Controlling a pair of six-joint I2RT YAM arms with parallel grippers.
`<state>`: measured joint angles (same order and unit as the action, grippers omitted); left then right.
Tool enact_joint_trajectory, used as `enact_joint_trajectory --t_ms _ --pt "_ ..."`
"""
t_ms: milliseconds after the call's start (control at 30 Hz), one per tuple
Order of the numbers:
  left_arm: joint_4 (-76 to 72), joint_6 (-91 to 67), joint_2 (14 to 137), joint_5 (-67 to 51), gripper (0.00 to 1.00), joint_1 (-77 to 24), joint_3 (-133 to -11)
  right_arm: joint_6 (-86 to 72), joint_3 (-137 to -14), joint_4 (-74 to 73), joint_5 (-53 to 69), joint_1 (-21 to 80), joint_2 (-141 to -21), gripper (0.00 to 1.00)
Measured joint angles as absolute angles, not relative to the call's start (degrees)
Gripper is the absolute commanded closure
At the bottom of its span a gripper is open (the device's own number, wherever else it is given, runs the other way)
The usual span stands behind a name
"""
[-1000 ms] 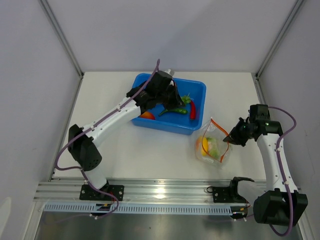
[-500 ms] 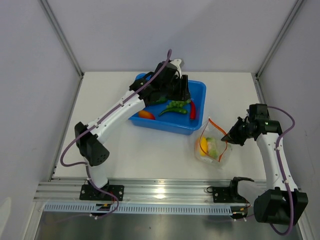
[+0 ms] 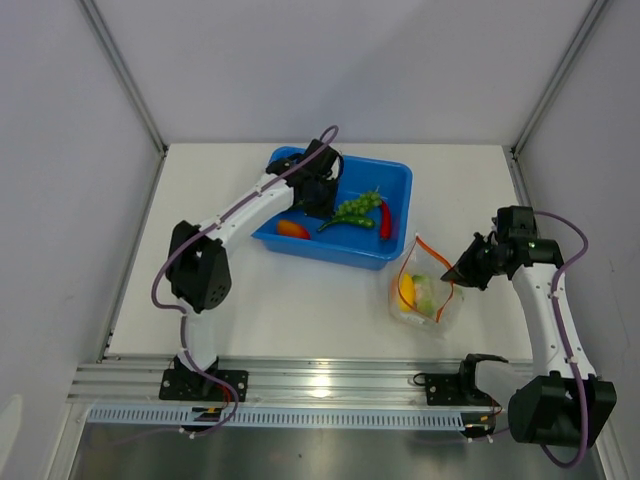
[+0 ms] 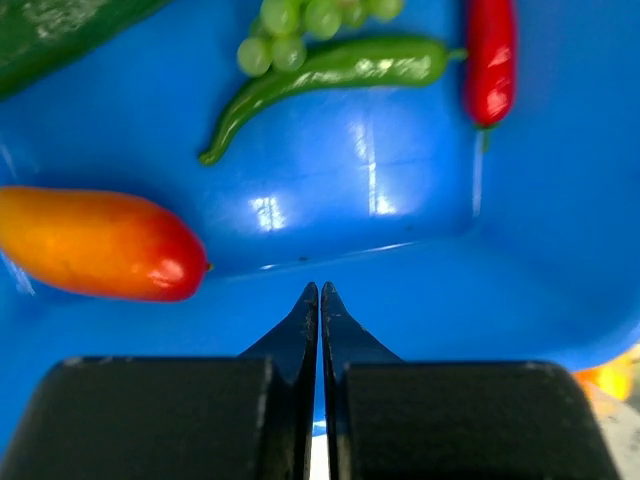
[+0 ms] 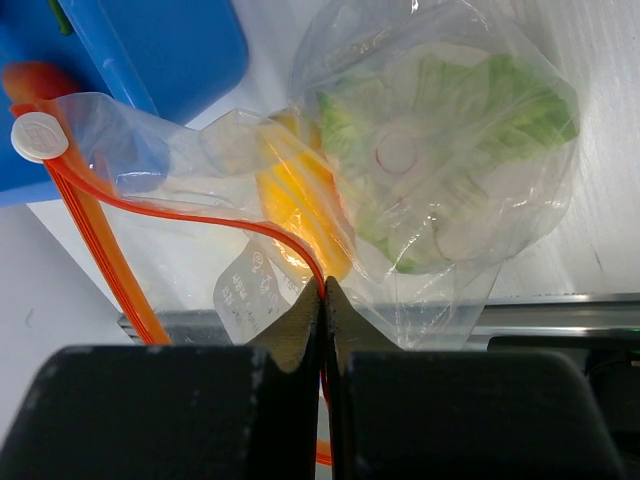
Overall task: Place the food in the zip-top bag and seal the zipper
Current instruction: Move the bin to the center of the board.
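Note:
My left gripper (image 3: 318, 192) (image 4: 320, 290) hangs shut and empty inside the blue tub (image 3: 395, 180). Below it lies the food: an orange-red fruit (image 4: 100, 243) (image 3: 293, 229), a green grape bunch (image 4: 300, 22) (image 3: 358, 207), a green pepper (image 4: 330, 68), a red chili (image 4: 489, 60) (image 3: 385, 218) and a dark green cucumber (image 4: 55, 30). The clear zip-top bag (image 3: 425, 292) lies right of the tub and holds a yellow-orange fruit (image 5: 300, 195) and a pale green leafy vegetable (image 5: 440, 150). My right gripper (image 3: 458, 272) (image 5: 323, 287) is shut on the orange zipper (image 5: 180, 215), and the mouth gapes open.
A white slider tab (image 5: 38, 137) sits at the zipper's far end. The aluminium rail (image 3: 320, 380) with both arm bases runs along the near edge. Grey walls and slanted frame posts (image 3: 125, 75) enclose the white table (image 3: 250, 300).
The left gripper pulled back from the tub's middle toward its left side, and that arm's elbow folded inward. The right gripper kept still on the zipper.

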<state>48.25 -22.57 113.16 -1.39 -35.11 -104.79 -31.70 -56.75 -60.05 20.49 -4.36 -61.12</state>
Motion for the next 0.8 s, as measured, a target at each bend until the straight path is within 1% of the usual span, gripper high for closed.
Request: enact_joint_trajectory --t_ms 167,367,533,800 --pt "48.9 -21.89 113.08 0.08 0.99 -35.27 -100.92 -31.75 -56.69 -59.09 21.34 -4.36 -61.87 1.0" --pt "47.33 -22.04 111.35 0.73 0.99 -35.27 -90.26 -31.9 -55.42 -57.84 21.93 -4.36 -62.48 1.0" --pt "46.89 -22.13 106.83 0.69 0.99 -35.29 -83.18 -31.92 -54.19 -57.36 22.15 -4.36 -62.7 1.0" --pt "45.52 -22.28 101.25 -2.28 0.99 -36.8 -79.85 -32.84 -52.38 -56.55 22.9 -4.36 -64.66 1.0"
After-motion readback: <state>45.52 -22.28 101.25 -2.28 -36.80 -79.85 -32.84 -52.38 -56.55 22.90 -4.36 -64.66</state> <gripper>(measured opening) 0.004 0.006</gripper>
